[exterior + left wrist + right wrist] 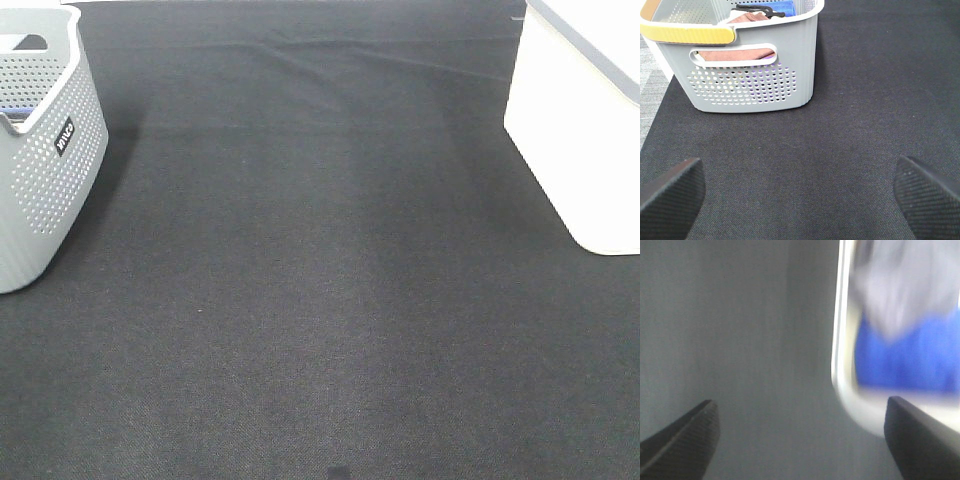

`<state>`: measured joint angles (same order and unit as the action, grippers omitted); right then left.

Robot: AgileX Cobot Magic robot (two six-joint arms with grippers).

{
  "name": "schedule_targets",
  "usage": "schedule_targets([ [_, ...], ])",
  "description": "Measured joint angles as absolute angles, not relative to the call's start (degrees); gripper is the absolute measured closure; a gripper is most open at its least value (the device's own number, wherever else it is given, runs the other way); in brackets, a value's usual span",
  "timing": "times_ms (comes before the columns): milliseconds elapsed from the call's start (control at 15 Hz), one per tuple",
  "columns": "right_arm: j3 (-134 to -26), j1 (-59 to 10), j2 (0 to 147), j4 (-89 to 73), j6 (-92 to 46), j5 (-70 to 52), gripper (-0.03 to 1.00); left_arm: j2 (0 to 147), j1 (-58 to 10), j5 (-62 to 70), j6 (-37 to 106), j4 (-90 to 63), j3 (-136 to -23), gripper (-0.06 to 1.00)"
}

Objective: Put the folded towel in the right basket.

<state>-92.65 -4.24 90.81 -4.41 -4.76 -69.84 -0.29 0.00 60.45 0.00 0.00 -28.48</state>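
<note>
The white right basket (580,130) stands at the right edge of the black mat. In the blurred right wrist view its rim (842,365) is close, with a blue cloth (905,360) and a pale grey cloth (900,285) inside; I cannot tell which is the folded towel. My right gripper (800,440) is open and empty, over the mat beside the basket's rim. My left gripper (800,195) is open and empty, high over the mat in front of the grey left basket (750,75). Neither gripper shows in the exterior high view.
The grey perforated left basket (40,170) stands at the mat's left edge. It has a yellow handle (685,32) and holds a brown towel (735,52) and a blue cloth (782,6). The black mat (320,280) lies between the baskets.
</note>
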Motion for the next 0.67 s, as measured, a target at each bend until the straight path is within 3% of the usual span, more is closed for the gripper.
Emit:
schedule_targets([
  [67,-89.73,-4.24,88.64,-4.24,-4.76,-69.84,0.13,-0.29,0.0,60.45,0.0,0.0,-28.48,-0.03],
  [267,-64.92,-4.24,74.83,-4.13,-4.7,-69.73,0.13,-0.29,0.0,60.45,0.0,0.0,-28.48,-0.03],
  [333,-64.92,-4.24,74.83,-4.13,-4.7,-69.73,0.13,-0.29,0.0,60.45,0.0,0.0,-28.48,-0.03],
  [667,-40.16,-4.24,52.37,-4.07,-2.01,-69.79,0.13,-0.29,0.0,60.45,0.0,0.0,-28.48,-0.03],
])
